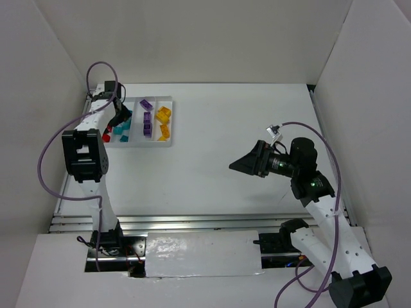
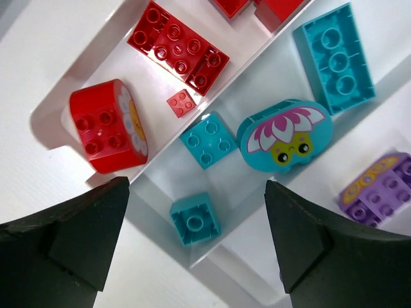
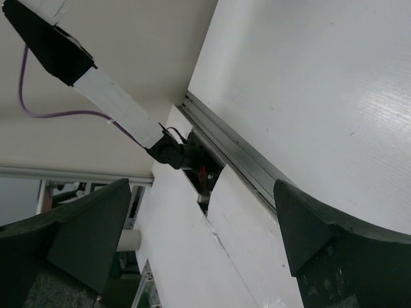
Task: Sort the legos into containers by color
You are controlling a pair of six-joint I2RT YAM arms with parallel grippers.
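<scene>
The white tray [image 1: 154, 144] lies at the table's far left. Its compartments hold red bricks [image 1: 106, 136], teal bricks [image 1: 122, 133], purple bricks [image 1: 148, 125] and yellow bricks [image 1: 164, 115]. My left gripper [image 1: 120, 119] hangs open and empty over the tray's near end. In the left wrist view a small teal brick [image 2: 194, 219] lies upside down below the left gripper [image 2: 196, 186], in the teal compartment with a teal flower brick [image 2: 286, 135]. Red bricks [image 2: 178, 46] fill the adjacent compartment. My right gripper [image 1: 241, 165] is open and empty, raised over the table's right half.
White walls enclose the table on three sides. A metal rail [image 1: 192, 221] runs along the near edge. The right wrist view shows that rail [image 3: 237, 157], bare table and the left arm. I see no loose bricks outside the tray.
</scene>
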